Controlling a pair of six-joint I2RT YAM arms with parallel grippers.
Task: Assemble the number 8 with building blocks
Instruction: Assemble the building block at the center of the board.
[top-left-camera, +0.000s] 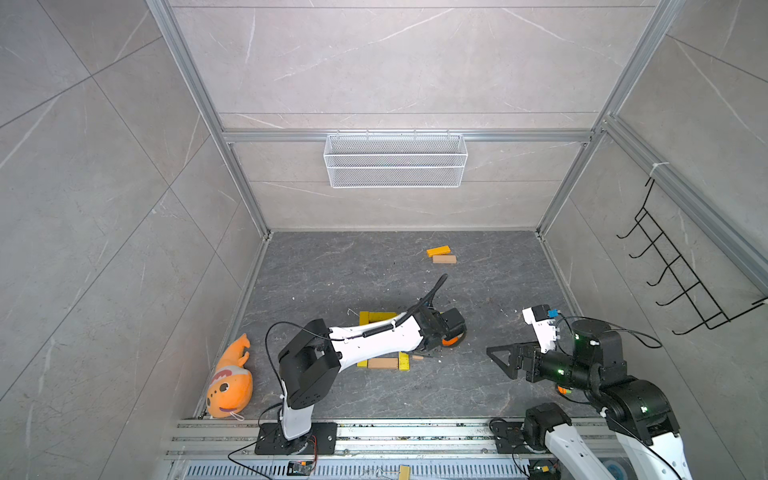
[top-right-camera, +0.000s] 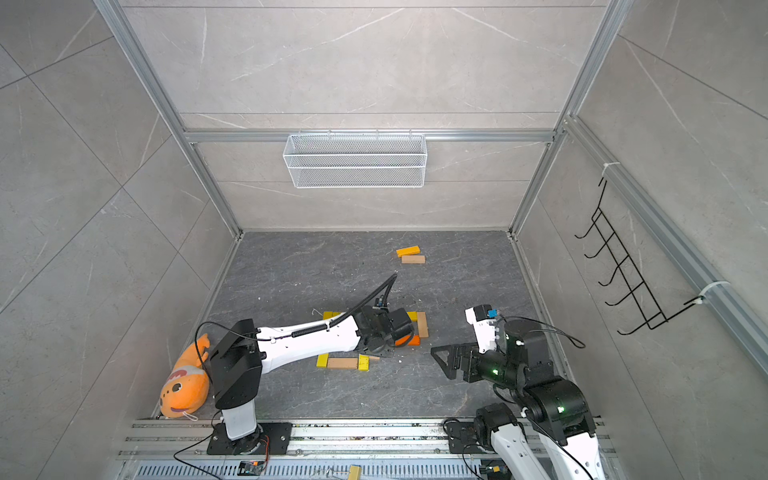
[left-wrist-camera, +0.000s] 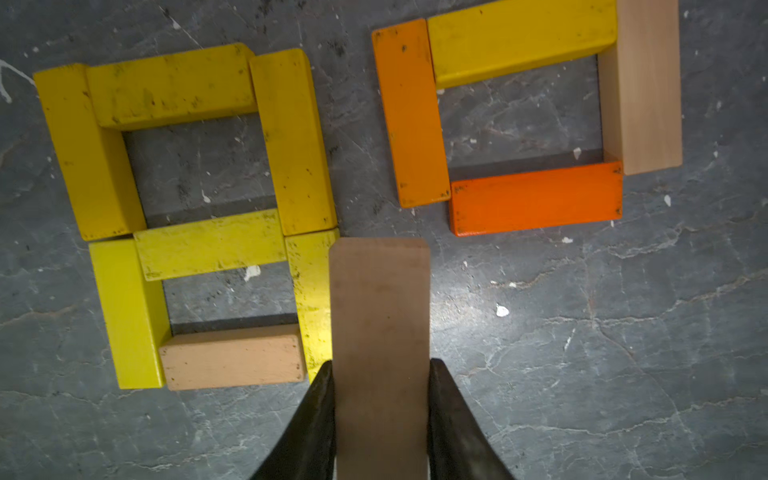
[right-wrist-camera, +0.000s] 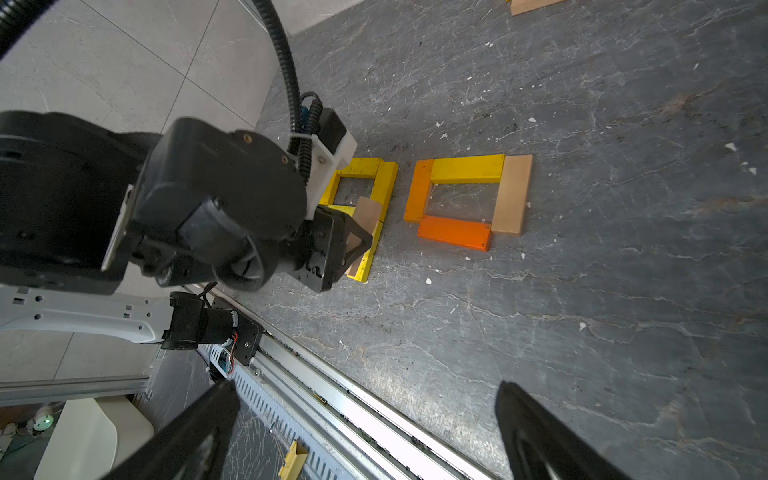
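Grip: the left pincer (left-wrist-camera: 380, 365) pinched a tan block (left-wrist-camera: 380, 307) by its long sides, above the surface (left-wrist-camera: 582, 353).
Axis: the block ran in line with the pincer's reach, parallel to the uprights of the yellow figure (left-wrist-camera: 210, 245) and just beside it.
Target, probably: the open square (left-wrist-camera: 536, 203) lay just past the block's far end, off to one side.
Other arm: the right pincer (right-wrist-camera: 365, 388) was spread, empty and well apart; the left was nearer.

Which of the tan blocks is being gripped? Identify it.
The tan block clamped in the left gripper; the other tan blocks lie flat on the table, with no gripper on them.
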